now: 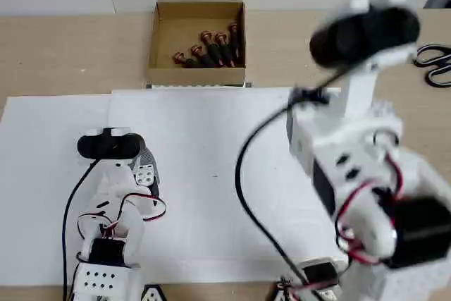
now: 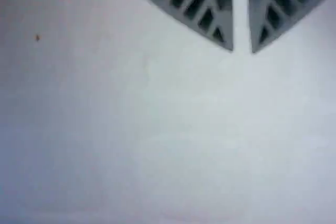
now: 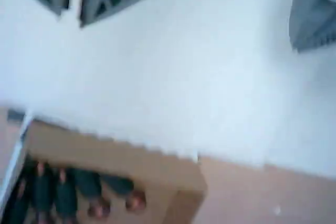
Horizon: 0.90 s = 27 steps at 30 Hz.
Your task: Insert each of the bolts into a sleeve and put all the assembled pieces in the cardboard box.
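At upper centre of the high view, the assembled bolts [image 1: 211, 48] lay in the cardboard box [image 1: 161, 40]. The left gripper [image 2: 242, 44] and right gripper [image 3: 72, 17] were both closed to a slit, empty.

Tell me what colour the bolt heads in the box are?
Coppery reddish-brown bolt heads, best seen in the high view inside the cardboard box.

Matt cardboard box [image 1: 184, 75], shiny metal bolts [image 1: 211, 48] (copper-toned), smooth paper sheet [image 1: 204, 167]
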Each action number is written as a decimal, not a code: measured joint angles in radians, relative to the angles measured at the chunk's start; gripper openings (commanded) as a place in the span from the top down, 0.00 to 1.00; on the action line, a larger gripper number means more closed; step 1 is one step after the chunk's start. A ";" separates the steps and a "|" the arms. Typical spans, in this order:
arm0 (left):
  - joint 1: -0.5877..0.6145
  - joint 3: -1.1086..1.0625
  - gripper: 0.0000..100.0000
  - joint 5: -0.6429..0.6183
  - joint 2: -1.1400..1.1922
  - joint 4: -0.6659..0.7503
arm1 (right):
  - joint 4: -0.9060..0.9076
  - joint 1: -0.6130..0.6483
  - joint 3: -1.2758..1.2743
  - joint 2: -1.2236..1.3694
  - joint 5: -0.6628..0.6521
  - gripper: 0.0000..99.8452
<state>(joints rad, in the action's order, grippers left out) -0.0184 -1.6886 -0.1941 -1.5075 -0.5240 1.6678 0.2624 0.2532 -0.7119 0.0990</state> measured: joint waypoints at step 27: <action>0.000 0.000 0.99 0.000 0.000 0.000 | -0.474 -0.219 -1.587 -1.085 0.000 1.00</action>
<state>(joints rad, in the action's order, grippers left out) -0.0184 -1.6886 -0.1941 -1.5075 -0.5240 1.1937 0.0430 -1.3334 -1.7967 0.0990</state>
